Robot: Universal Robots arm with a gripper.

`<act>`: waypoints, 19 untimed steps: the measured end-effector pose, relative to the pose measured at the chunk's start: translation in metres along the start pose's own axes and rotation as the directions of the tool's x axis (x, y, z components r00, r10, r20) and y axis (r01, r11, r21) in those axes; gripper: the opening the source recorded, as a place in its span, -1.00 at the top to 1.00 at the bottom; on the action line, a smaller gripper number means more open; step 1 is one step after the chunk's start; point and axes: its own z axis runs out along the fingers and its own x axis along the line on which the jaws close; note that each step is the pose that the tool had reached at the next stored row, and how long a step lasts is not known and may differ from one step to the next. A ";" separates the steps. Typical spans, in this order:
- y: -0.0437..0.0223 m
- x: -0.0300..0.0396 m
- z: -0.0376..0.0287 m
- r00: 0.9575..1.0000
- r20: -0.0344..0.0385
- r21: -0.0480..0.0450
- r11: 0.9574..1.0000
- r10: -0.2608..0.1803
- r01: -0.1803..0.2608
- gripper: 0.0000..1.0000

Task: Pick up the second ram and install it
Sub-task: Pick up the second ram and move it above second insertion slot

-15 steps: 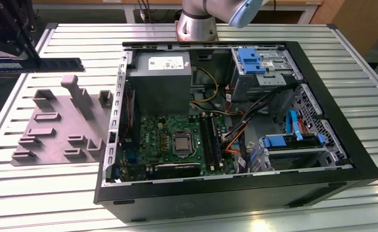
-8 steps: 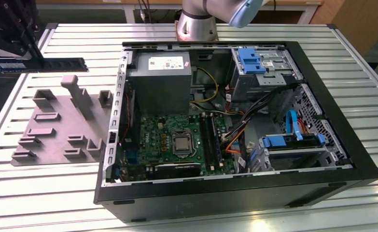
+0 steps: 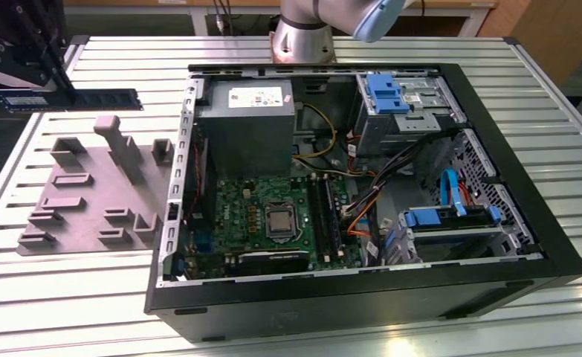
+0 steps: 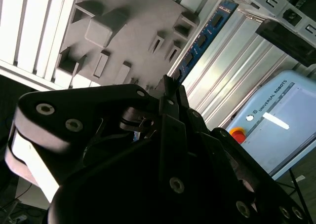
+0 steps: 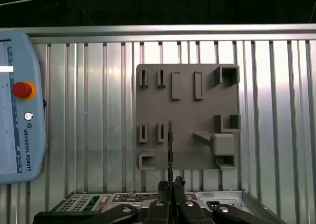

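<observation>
In the exterior view my gripper hangs at the far left, shut on the second ram, a dark blue-green stick held level in the air above the grey fixture plate. The first wrist view looks along the ram edge-on, rising from the fingertips over the plate. In the second wrist view the ram runs away from the black gripper. The open computer case lies to the exterior view's right, with the motherboard's black memory slots inside it.
The ribbed metal table carries the case and the plate. A power supply, blue drive brackets and loose cables crowd the case. A teach pendant lies beside the plate. The arm's base stands behind the case.
</observation>
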 end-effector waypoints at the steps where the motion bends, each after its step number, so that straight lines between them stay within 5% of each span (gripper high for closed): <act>1: -0.0013 0.0000 0.0000 1.000 0.000 0.000 1.000 0.000 0.000 0.72; 19: -0.0262 -0.0008 -0.0011 1.000 0.000 0.000 1.000 0.000 0.000 0.72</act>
